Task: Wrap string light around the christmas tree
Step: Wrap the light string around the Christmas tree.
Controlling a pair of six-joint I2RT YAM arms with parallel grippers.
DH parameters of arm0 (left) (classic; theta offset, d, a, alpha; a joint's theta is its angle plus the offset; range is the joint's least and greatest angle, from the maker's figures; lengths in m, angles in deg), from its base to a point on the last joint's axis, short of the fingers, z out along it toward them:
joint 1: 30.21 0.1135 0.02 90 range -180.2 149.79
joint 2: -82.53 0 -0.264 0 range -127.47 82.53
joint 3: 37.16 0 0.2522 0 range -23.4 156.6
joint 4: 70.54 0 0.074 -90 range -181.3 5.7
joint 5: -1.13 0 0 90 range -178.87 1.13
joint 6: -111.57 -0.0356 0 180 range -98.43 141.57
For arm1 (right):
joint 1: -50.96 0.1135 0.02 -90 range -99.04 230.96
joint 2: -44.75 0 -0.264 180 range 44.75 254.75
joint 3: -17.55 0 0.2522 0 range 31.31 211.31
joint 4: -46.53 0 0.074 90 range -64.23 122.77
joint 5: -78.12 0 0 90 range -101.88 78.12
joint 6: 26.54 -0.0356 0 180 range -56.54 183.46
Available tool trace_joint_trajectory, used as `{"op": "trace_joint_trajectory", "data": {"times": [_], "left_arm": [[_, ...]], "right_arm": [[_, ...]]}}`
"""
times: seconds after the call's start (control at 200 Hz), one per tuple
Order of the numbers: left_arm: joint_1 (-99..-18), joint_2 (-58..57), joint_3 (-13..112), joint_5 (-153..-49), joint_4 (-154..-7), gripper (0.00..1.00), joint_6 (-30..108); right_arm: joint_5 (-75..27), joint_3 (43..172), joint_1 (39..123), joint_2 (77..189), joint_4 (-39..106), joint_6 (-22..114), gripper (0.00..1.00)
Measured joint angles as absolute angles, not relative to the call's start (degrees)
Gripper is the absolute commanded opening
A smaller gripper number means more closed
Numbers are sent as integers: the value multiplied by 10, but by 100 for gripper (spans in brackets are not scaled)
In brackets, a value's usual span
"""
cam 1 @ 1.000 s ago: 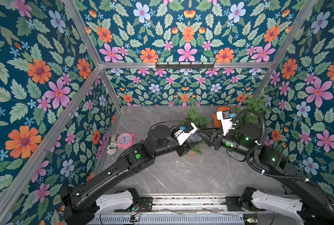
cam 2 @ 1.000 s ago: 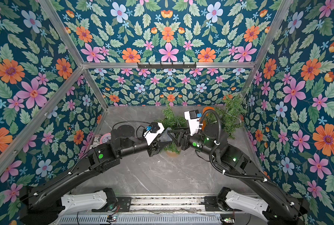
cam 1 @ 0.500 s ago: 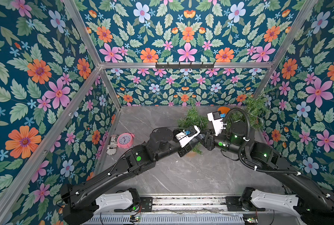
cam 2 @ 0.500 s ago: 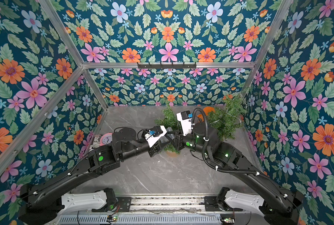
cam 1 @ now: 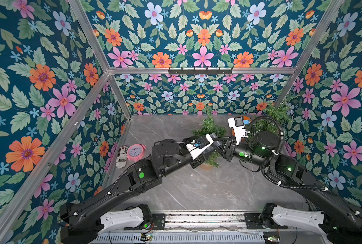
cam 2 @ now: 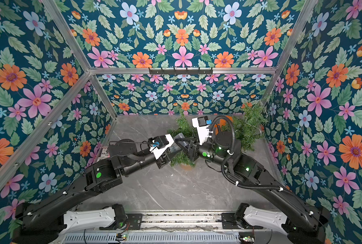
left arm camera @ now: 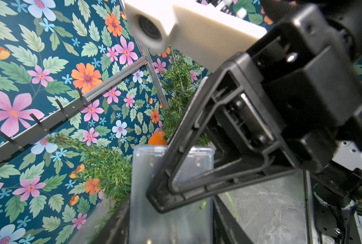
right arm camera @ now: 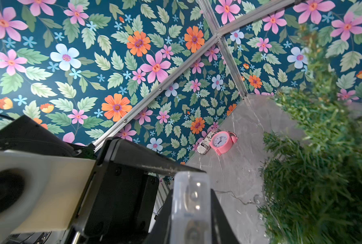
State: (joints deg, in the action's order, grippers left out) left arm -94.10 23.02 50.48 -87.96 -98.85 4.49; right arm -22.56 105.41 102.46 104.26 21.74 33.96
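This is a lab-style robot test booth. Floral wallpaper panels (cam 1: 203, 42) in an aluminium frame (cam 1: 199, 70) enclose a grey marbled surface (cam 1: 197, 186), with two robot arms (cam 1: 116, 190) mounted at its near edge.

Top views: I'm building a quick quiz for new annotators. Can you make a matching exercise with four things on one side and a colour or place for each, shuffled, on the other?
Things:
1. alarm clock
2. hook rack
3. centre tree
4. table

Descriptions:
A. grey, marbled
B. green
C. mounted on the back wall
D. pink

Pairs: 1-D; 2-C; 3-B; 4-A
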Motion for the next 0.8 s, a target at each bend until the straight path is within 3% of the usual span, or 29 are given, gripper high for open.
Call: {"op": "trace_joint_trajectory", "data": {"times": [0.12, 0.325, 0.8], "left_arm": [[-940, 247, 499, -891, -975, 84, 79], [-941, 278, 475, -920, -946, 99, 108], [-941, 335, 412, -892, -868, 100, 124]], "right_arm": [[-257, 1063, 1028, 1038, 250, 371, 0], [-269, 1063, 1027, 1000, 268, 397, 0], [-191, 980, 1027, 901, 223, 426, 0]]}}
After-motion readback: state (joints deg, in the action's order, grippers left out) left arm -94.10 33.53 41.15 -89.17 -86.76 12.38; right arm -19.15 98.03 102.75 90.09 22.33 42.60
